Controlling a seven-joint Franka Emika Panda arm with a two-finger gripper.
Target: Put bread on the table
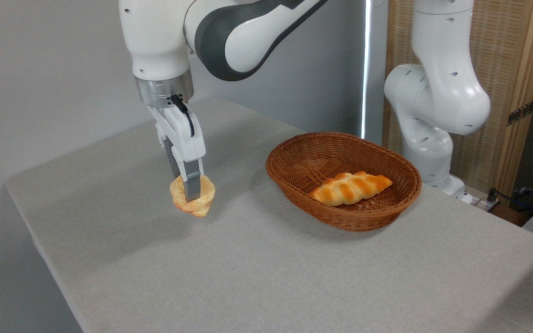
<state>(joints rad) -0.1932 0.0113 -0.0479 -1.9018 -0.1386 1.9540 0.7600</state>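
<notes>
A white robot arm reaches down from the top of the picture over a large table [294, 277] with a light grey, cloth-like top. At the end of the arm, the gripper [190, 190] points straight down, and its two fingers are pinched on the bread [204, 196], a small round pale-golden bun with flaky, layered sides. One grey finger [192, 182] crosses the front of the bun; the other is hidden behind it. The bun sits tilted in the grip, its lower edge dipping toward the table. Whether that lower edge touches the cloth or hangs just above it cannot be told from this view. A soft shadow lies on the table directly under and to the left of the gripper.

To the right of the gripper, well apart from it, stands an oval brown wicker basket [294, 185] on the table. Inside the basket, toward its right half, lies a long orange-brown braided loaf [350, 188], resting on the basket floor and angled up to the right.

Farther right than the basket, beyond the table's far edge, rises the thick white base of the arm [437, 101]. Behind it stands a woven screen in a pale wooden frame [516, 83]. Behind the gripper and to its left is a plain grey wall [40, 69].
</notes>
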